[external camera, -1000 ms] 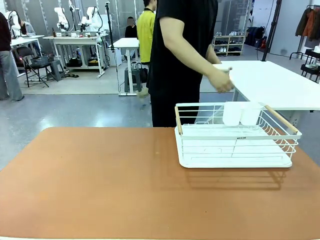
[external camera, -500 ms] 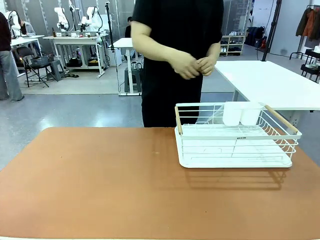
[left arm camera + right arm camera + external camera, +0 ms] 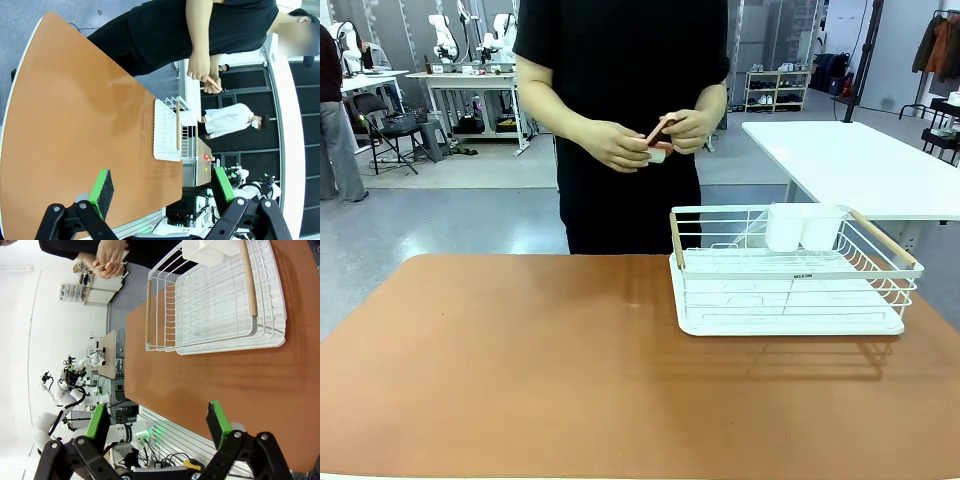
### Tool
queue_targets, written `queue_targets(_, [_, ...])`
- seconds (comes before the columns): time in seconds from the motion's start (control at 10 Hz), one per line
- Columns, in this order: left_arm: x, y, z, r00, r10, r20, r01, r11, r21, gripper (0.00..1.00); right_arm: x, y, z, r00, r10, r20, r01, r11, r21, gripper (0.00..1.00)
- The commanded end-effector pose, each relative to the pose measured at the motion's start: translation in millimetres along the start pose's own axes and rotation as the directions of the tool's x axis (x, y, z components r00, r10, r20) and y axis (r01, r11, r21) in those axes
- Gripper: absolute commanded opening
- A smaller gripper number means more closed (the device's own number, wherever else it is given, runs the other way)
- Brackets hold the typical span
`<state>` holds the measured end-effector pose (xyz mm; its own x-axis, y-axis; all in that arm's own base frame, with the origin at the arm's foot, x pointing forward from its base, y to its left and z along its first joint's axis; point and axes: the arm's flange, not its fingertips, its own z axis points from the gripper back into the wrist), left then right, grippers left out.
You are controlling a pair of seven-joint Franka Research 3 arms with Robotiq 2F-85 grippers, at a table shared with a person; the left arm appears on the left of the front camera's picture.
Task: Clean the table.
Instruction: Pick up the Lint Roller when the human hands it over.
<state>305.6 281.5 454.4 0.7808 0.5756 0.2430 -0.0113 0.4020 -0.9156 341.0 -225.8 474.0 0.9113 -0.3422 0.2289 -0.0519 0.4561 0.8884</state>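
Both person's hands (image 3: pixel 620 148) now joined around pinkish item (image 3: pixel 658 132); table (image 3: pixel 520 360) unchanged

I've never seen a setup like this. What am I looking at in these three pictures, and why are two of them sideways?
It is one moment seen by three cameras. The upright picture comes from a fixed camera on the robot's side, looking across a brown table at a person. The other two come from cameras on the robot's two wrists, so they tilt as the wrists turn. The black prongs with green pads at the bottom are its pincers: the left gripper and the right gripper, both open and holding nothing. On the table stands a white wire rack with wooden handles and a white holder at its far side. The person's hands hold a small pinkish thing in front of the body; it is too small to identify.
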Motion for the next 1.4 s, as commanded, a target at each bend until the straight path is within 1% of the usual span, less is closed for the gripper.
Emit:
queue_targets(0.0, [-2.0, 0.0, 1.4, 1.000, -0.019, 0.009, 0.020, 0.999, -0.026, 1.00, -1.4, 3.3, -1.1, 1.000, 0.002, 0.012, -0.002, 1.000, 0.017, 1.00])
queue_targets(1.2, [-2.0, 0.0, 1.4, 1.000, -0.019, 0.009, 0.020, 0.999, -0.026, 1.00, -1.4, 3.3, -1.1, 1.000, 0.002, 0.012, -0.002, 1.000, 0.017, 1.00])
queue_targets(1.3, [-2.0, 0.0, 1.4, 1.000, -0.019, 0.009, 0.020, 0.999, -0.026, 1.00, 0.0, 0.0, 0.0, 1.000, 0.000, 0.000, 0.000, 1.000, 0.000, 1.00])
